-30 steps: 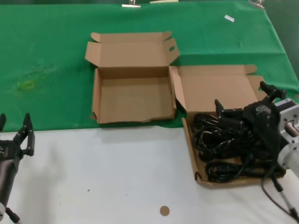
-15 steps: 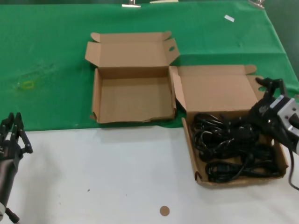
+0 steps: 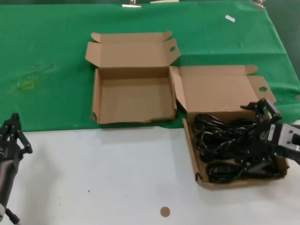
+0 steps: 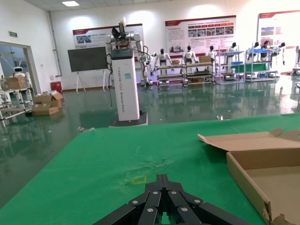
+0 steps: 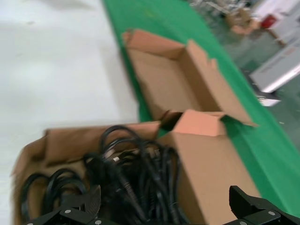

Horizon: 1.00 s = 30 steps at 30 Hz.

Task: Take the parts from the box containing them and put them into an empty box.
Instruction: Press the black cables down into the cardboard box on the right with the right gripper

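Observation:
The parts, black power cords (image 3: 225, 147), lie bundled in the longer brown box (image 3: 193, 159) at the right. Its lid (image 3: 215, 89) lies open behind it. My right gripper (image 3: 244, 139) is open wide, low over the right side of the cords. In the right wrist view the cords (image 5: 133, 173) lie between and beyond its fingertips (image 5: 86, 202), with nothing held. The empty box (image 3: 133, 99) stands open left of the cord box, and also shows in the right wrist view (image 5: 164, 79). My left gripper (image 3: 11, 136) is shut and empty at the near left.
Green cloth (image 3: 51, 56) covers the back of the table; the front is white (image 3: 108, 173). A small brown disc (image 3: 164, 211) lies near the front edge. The empty box's wall (image 4: 243, 173) is to the side of the left gripper (image 4: 162, 180).
My right gripper swung toward the box's right edge, then came down over the cords with its jaws wide. My left gripper's fingers closed together.

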{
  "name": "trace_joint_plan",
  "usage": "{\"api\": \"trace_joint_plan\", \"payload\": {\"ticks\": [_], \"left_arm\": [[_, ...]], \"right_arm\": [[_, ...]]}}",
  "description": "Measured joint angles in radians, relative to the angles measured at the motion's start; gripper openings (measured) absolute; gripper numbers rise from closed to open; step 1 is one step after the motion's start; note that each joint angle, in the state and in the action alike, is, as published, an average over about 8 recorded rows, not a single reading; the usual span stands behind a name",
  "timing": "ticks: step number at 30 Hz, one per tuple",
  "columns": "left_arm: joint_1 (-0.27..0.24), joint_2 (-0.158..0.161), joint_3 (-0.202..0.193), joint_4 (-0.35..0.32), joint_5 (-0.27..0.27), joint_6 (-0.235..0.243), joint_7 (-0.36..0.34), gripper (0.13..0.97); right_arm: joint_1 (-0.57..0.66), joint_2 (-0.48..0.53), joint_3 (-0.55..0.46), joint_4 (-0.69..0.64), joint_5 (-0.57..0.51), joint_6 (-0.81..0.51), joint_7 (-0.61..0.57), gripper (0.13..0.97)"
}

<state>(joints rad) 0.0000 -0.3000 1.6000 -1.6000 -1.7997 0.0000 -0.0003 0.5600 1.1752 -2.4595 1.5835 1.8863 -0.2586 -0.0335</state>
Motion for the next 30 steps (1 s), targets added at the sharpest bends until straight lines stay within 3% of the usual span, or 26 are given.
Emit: {"api": "trace_joint_plan", "payload": {"ticks": [10, 21, 30], "left_arm": [[0.000, 0.000, 0.000, 0.000, 0.000, 0.000, 0.000, 0.144], [0.000, 0.000, 0.000, 0.000, 0.000, 0.000, 0.000, 0.144], [0.000, 0.000, 0.000, 0.000, 0.000, 0.000, 0.000, 0.144]], "right_arm": [[-0.016, -0.060, 0.143, -0.078, -0.197, -0.225, 0.016, 0.966], [-0.012, -0.163, 0.263, -0.168, -0.325, -0.374, 0.005, 0.918], [-0.017, -0.216, 0.335, -0.195, -0.392, -0.448, 0.015, 0.799]]}}
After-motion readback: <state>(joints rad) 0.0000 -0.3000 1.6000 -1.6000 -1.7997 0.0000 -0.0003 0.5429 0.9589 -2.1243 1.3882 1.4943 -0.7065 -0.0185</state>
